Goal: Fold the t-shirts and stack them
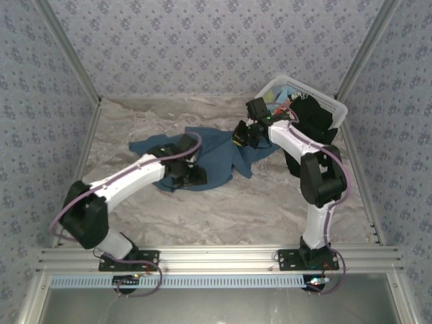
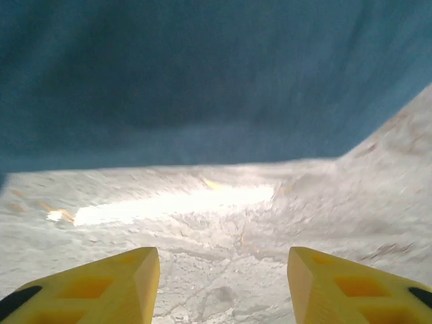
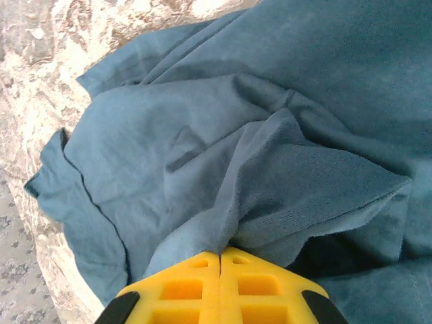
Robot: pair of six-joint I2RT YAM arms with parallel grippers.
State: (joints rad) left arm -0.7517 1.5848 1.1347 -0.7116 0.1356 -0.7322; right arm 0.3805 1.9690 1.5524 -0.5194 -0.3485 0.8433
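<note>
Left gripper [image 2: 223, 270]: jaws spread, bare marbled table [image 2: 223, 223] between them, the edge of the dusty-blue t-shirt [image 2: 202, 81] lying just ahead of the tips. Right gripper [image 3: 221, 260]: jaws pressed together, pinching a raised fold of that shirt, the rest crumpled beyond the tips. Farther off, past the right gripper: white basket [image 1: 335, 108], a black t-shirt [image 1: 312, 116] draped over its rim.
</note>
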